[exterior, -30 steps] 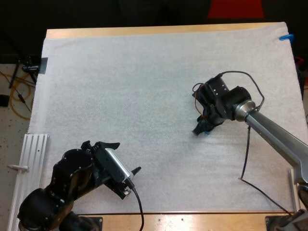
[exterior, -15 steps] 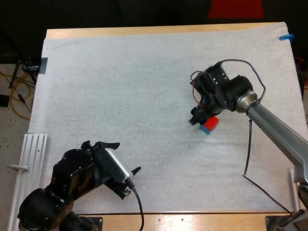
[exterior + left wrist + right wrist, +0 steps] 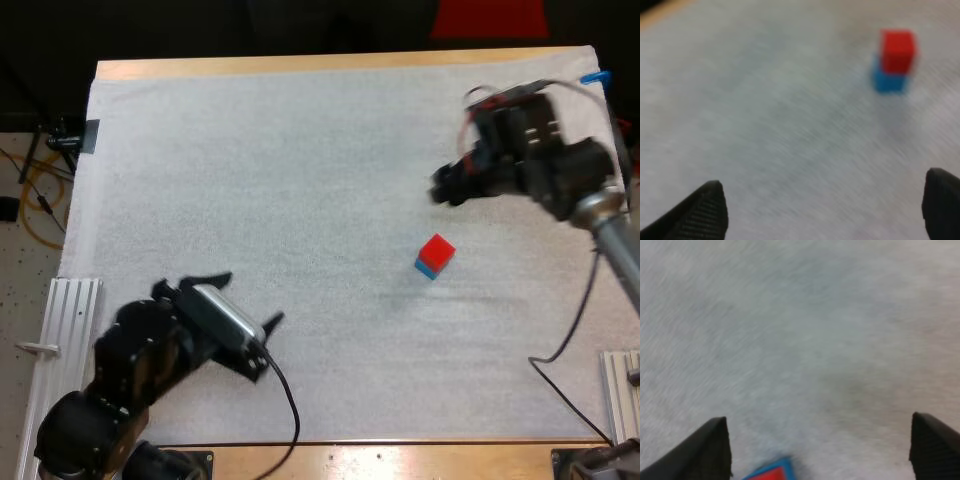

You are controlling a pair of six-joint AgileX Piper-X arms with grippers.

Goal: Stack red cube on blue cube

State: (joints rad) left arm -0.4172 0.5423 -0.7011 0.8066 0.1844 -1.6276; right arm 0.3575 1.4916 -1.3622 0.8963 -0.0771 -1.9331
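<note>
The upper cube point(image 3: 437, 247) sits on the lower cube point(image 3: 426, 268), both on the mat point(image 3: 300, 150) at 3 o'clock from its middle. My right pincer point(image 3: 446, 187) is at 12 o'clock from the stack, near but apart. My left pincer point(image 3: 243, 300) is well apart between 8 and 9 o'clock, toward the counter's point(image 3: 300, 66) near edge.

Left arm sits low in the lower left of the frame, left gripper point(image 3: 248, 300) with fingers spread wide. Right arm enters from the right edge and reaches the upper right, right gripper point(image 3: 447, 187) also spread.
</note>
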